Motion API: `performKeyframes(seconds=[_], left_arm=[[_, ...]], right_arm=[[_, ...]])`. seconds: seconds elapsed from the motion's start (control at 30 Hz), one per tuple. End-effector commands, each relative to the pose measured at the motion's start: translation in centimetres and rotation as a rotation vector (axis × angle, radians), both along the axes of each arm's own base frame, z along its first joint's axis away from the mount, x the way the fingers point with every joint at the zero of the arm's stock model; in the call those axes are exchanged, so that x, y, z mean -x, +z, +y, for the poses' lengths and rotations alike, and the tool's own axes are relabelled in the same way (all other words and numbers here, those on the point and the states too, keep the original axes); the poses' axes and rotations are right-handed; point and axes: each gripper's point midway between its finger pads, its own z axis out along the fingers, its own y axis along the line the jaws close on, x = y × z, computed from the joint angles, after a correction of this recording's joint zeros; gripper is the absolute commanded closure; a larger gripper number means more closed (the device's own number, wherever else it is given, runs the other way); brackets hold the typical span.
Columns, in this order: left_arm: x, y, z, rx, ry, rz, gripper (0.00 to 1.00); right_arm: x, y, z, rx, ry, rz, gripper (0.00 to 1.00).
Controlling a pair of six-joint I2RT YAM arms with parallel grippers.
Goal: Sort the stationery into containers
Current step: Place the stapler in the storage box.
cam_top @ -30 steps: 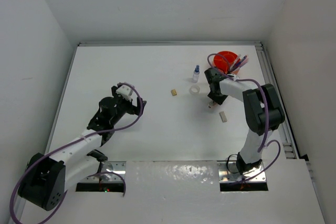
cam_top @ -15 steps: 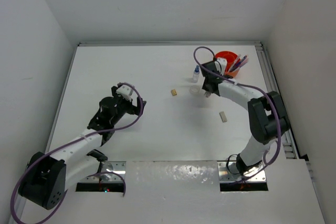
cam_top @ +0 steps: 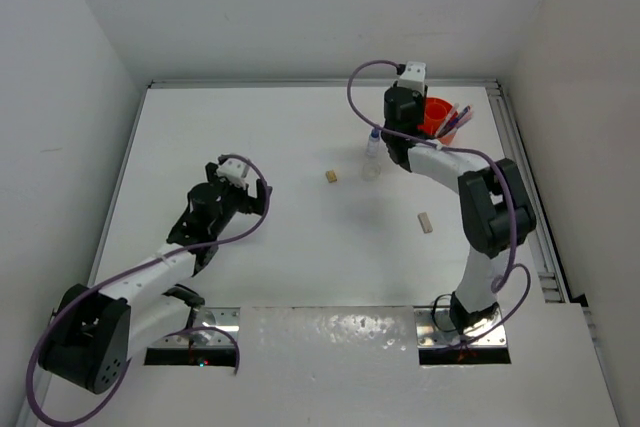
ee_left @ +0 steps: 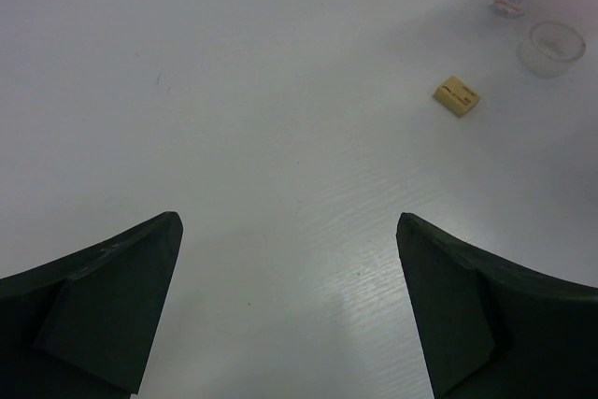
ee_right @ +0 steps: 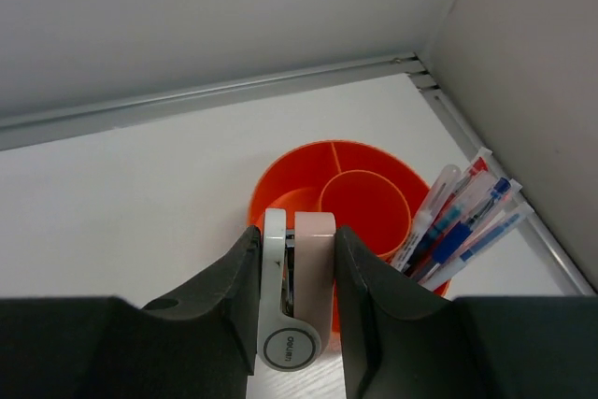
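My right gripper [ee_right: 294,231] is shut on a small white-and-pink stapler [ee_right: 297,287], held upright between the fingers above the near rim of the round orange tub [ee_right: 280,201]. Several pens [ee_right: 462,221] stand in the tub's right compartment. In the top view the tub [cam_top: 436,115] sits at the far right. A tan eraser [cam_top: 330,176], a clear tape ring [cam_top: 371,172] and a blue-capped bottle [cam_top: 374,142] lie left of it. A white eraser [cam_top: 426,222] lies nearer. My left gripper [ee_left: 288,221] hangs open over bare table, with the tan eraser [ee_left: 458,95] ahead to its right.
The back wall rail [ee_right: 206,100] runs just behind the tub. A metal side rail [cam_top: 525,177] borders the table's right edge. White walls close in the table on three sides.
The right arm has carried the stapler from near the white eraser up and back to the tub. The left arm has hardly moved.
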Motion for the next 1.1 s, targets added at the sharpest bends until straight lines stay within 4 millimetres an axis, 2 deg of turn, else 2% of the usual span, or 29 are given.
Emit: performKeyframes(seconds=[0.0, 0.13, 0.27, 0.5, 0.67, 0.93, 1.03, 1.07], left_arm=[[-1.0, 1.3, 0.7, 0.023, 0.037, -0.051, 0.03], [-1.7, 1.6, 1.3, 0.032, 0.055, -0.066, 0.03], [-2.1, 1.5, 1.6, 0.026, 0.064, -0.068, 0.03], [-2.5, 1.5, 1.9, 0.026, 0.072, -0.065, 0.03], [-2.8, 1.6, 2.2, 0.025, 0.081, -0.062, 0.03], [-2.8, 1.5, 2.3, 0.023, 0.079, -0.059, 0.03], [-2.9, 1.5, 2.3, 0.022, 0.079, -0.058, 0.03], [-2.9, 1.5, 2.2, 0.02, 0.077, -0.059, 0.03]], right_arm=[[-1.3, 2.8, -2.7, 0.052, -0.116, -0.123, 1.0], [-2.3, 1.2, -4.0, 0.014, -0.122, -0.101, 1.0], [-2.9, 0.3, -3.9, 0.007, -0.109, -0.096, 1.0], [-2.8, -3.3, -4.4, -0.023, -0.133, -0.054, 1.0], [-2.5, -5.0, -4.4, -0.042, -0.136, -0.03, 1.0], [-2.3, -6.4, -4.8, -0.049, -0.117, -0.017, 1.0], [-2.0, -6.2, -4.9, -0.043, -0.105, -0.041, 1.0], [-1.9, -5.6, -4.9, -0.021, -0.091, -0.076, 1.0]])
